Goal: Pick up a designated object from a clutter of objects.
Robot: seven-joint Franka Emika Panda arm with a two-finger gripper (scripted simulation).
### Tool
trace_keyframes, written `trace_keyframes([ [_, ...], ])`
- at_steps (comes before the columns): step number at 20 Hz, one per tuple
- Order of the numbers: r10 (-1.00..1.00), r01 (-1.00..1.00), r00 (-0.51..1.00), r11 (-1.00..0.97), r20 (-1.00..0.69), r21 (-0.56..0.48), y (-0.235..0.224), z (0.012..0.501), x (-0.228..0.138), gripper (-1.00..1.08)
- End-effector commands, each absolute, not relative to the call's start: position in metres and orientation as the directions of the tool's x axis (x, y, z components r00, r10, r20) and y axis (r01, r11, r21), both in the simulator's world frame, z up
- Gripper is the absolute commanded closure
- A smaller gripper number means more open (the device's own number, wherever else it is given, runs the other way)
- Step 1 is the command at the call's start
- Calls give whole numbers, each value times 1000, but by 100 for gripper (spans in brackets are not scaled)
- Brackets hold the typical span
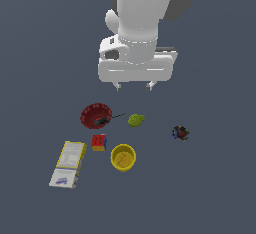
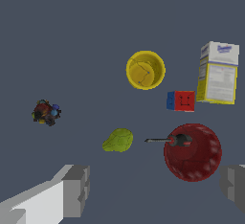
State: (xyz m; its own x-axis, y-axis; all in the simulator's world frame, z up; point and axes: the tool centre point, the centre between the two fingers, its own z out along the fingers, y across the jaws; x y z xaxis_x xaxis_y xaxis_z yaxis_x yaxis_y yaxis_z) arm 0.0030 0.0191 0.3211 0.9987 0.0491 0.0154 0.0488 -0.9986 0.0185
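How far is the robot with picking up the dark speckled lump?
Nothing looks done yet: the dark speckled lump lies on the floor, apart from the green blob and red bowl. The pincer hangs open and empty above the clutter. Left: move over the lump, descend, grasp, lift.

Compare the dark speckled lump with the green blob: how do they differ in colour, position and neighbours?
The dark speckled lump is near-black with red, blue and yellowish specks; the green blob is plain yellow-green. The lump sits alone toward the exterior view's right; the blob lies close beside the red bowl. The lump looks round and knobbly, the blob smoother and tapered. Both are small, irregular and lie untouched on the floor.
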Motion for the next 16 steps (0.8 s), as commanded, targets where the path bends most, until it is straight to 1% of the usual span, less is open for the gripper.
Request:
trace_keyframes([
  [1, 64, 63, 998, -998, 14, 21, 21, 318, 4, -92],
  [9, 219, 219, 976, -975, 5, 38, 50, 288, 17, -92],
  [16, 466, 466, 885, -884, -12, 50, 100, 236, 31, -92],
])
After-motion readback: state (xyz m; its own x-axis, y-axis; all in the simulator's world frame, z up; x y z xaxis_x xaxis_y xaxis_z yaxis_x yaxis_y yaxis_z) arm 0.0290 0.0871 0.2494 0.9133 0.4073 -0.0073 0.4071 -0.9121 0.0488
